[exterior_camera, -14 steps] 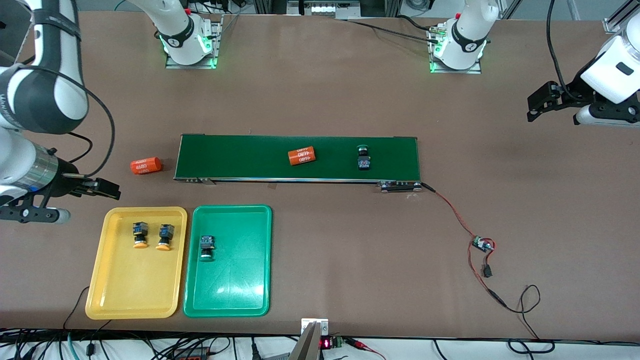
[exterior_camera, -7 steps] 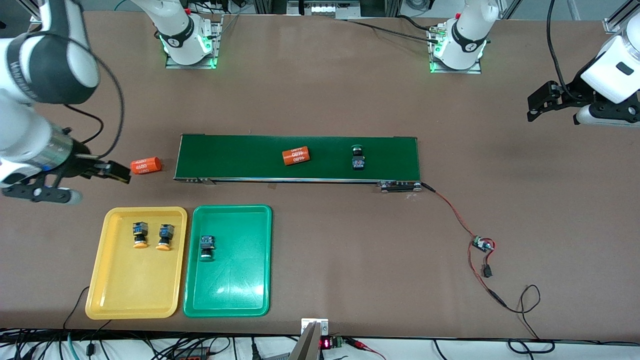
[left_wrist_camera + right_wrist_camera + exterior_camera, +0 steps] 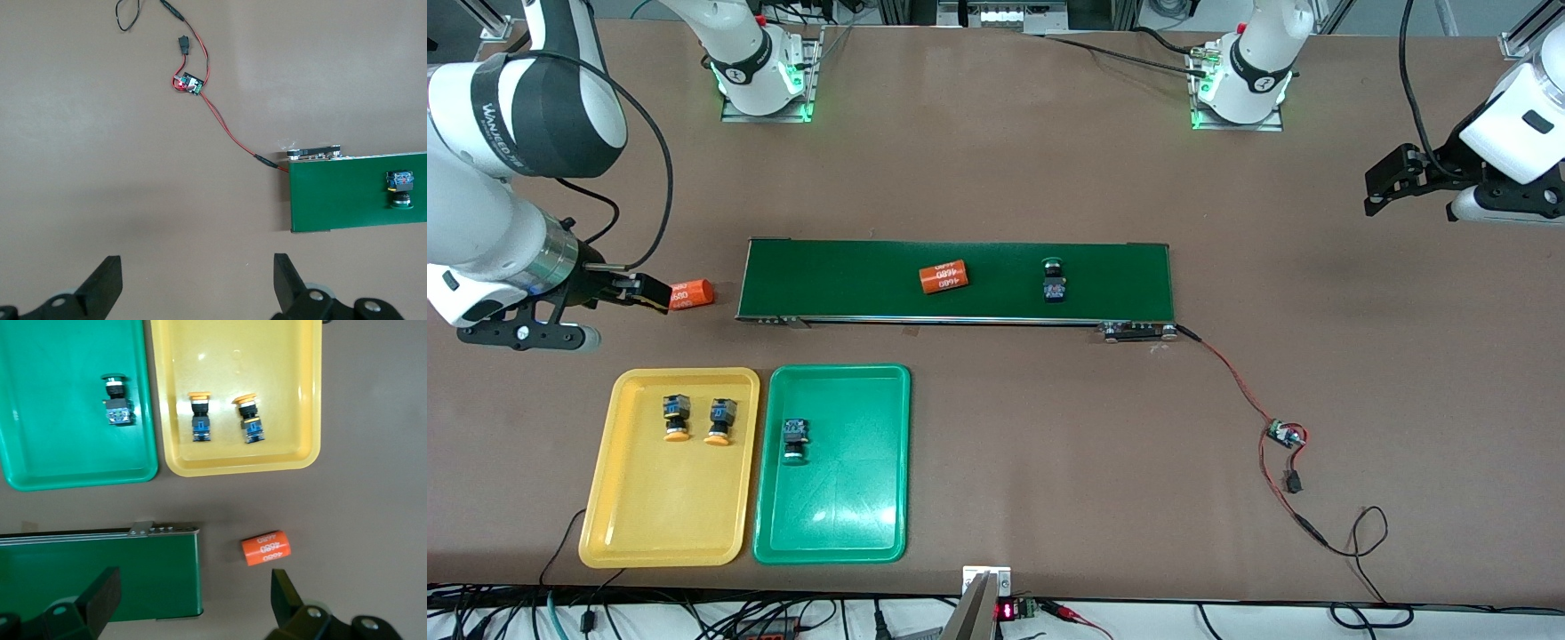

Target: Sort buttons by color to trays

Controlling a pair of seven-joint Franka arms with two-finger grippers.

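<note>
The yellow tray (image 3: 667, 524) holds two yellow-orange buttons (image 3: 677, 419) (image 3: 720, 421) side by side. The green tray (image 3: 836, 524) beside it holds one green button (image 3: 794, 440). A second green button (image 3: 1055, 280) lies on the dark-green conveyor belt (image 3: 854, 284). My right gripper (image 3: 660, 296) is open and empty, over the table beside an orange cylinder (image 3: 692, 293), off the belt's end. The right wrist view shows both trays (image 3: 67, 463) (image 3: 293, 400) and that cylinder (image 3: 265, 547). My left gripper (image 3: 1371, 188) is open and empty, waiting over bare table at the left arm's end.
A second orange cylinder (image 3: 943, 276) lies on the belt. A red-and-black cable (image 3: 1227, 373) runs from the belt's end to a small circuit board (image 3: 1285, 435). The left wrist view shows the belt's end (image 3: 347, 193) and the green button (image 3: 400, 189).
My right gripper has moved away from the yellow tray's corner toward the orange cylinder on the table. The belt's cylinder and green button have shifted toward the right arm's end.
</note>
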